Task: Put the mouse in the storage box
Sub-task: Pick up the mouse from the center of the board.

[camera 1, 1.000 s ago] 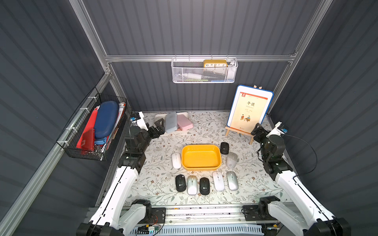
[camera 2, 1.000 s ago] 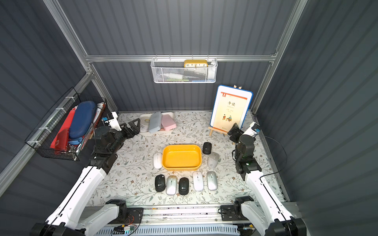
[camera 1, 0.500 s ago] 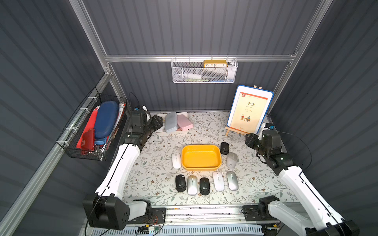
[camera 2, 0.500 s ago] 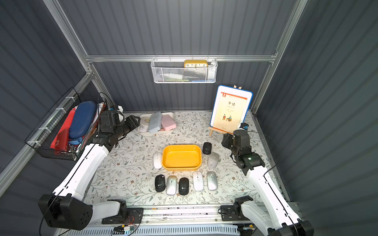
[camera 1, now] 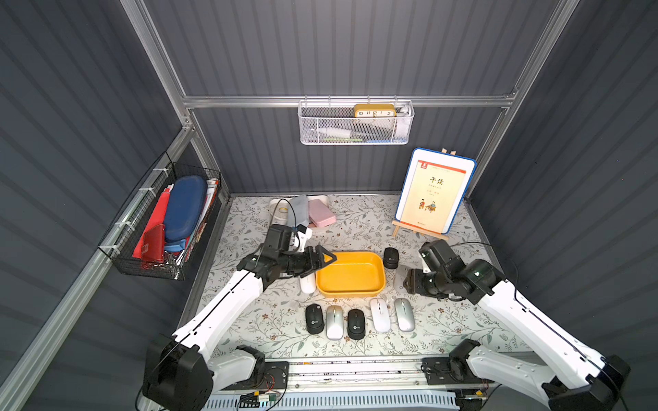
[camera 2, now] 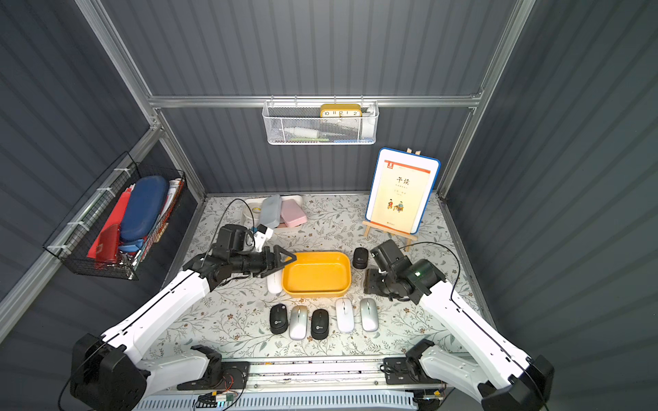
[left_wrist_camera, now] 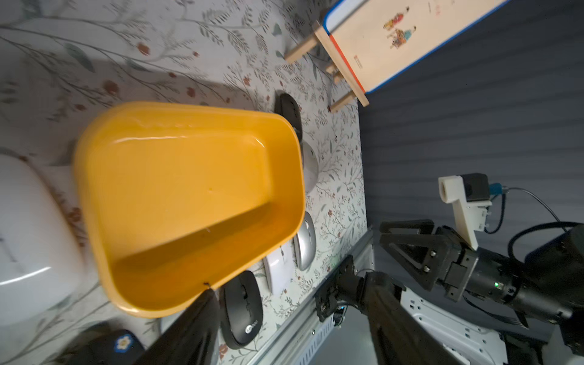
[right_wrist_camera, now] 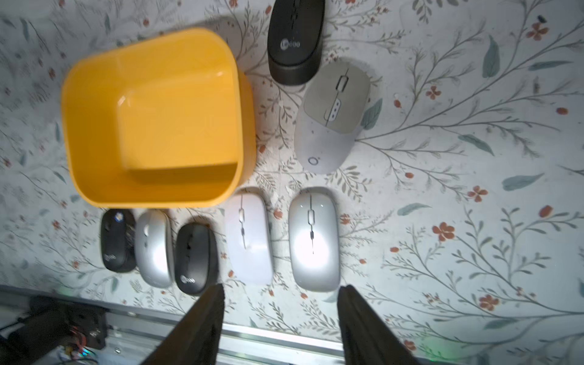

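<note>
Left wall: black wire basket (camera 1: 149, 267) holding a blue zip case (camera 1: 183, 206) and a red pouch (camera 1: 153, 242). On the floral mat (camera 1: 270, 320), the left gripper (camera 1: 324, 264) hovers over the left short end of the storage box (camera 1: 350, 274), a shallow yellow plastic tub with rounded corners. Its jaws are spread wide with nothing between them. Below it a white mouse (camera 1: 307, 285) lies on the mat just beside the box's left wall, partly hidden by the gripper in both top views. The box sits mid-mat, upright. Along its near side runs a row of five mice, all on the mat outside the box: black mouse (camera 1: 314, 318), silver mouse (camera 1: 334, 322), second black mouse (camera 1: 356, 323), long white mouse (camera 1: 380, 315), second silver mouse (camera 1: 404, 314). Near the box's far right corner lies a small black mouse (camera 1: 390, 258). Next to it, beside the right wall, is a grey two-tone mouse (right_wrist_camera: 335, 117), mostly covered in both top views by the right gripper (right_wrist_camera: 281, 289). Its jaws stand apart with a clear gap, gripping nothing. Back right: picture book (camera 1: 434, 192) propped on a wooden easel (camera 1: 420, 231).
</note>
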{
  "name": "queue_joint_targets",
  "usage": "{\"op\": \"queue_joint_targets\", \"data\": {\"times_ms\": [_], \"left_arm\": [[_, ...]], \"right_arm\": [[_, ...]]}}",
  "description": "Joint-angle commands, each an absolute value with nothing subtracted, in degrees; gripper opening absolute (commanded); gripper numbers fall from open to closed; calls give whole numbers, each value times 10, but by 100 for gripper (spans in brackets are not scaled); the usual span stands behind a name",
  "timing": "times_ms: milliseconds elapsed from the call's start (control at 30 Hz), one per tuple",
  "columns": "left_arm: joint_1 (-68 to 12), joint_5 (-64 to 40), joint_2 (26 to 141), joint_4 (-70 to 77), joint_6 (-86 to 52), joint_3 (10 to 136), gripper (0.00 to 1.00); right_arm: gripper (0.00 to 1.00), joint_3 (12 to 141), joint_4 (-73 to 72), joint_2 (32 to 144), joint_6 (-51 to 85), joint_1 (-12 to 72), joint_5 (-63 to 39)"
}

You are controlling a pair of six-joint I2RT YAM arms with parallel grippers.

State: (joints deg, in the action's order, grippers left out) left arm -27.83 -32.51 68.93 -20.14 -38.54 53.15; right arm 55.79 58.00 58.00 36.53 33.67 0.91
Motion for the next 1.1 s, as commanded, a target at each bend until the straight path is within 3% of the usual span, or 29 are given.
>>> {"op": "queue_joint_targets", "data": {"times_ms": [0, 333, 700, 1067], "left_arm": [[-331, -304, 685, -107, -441, 527, 82], [-448, -199, 838, -43, -436, 561, 83], [-452, -57, 819, -198, -391, 644, 87], [-451, -120, 848, -163, -385, 635, 94]], "right_arm": [[66, 519, 617, 562, 408, 352, 16], [74, 444, 539, 590, 405, 353, 18], [78, 411, 483, 671, 375, 354, 5], [82, 395, 446, 718, 361, 357, -28]]}}
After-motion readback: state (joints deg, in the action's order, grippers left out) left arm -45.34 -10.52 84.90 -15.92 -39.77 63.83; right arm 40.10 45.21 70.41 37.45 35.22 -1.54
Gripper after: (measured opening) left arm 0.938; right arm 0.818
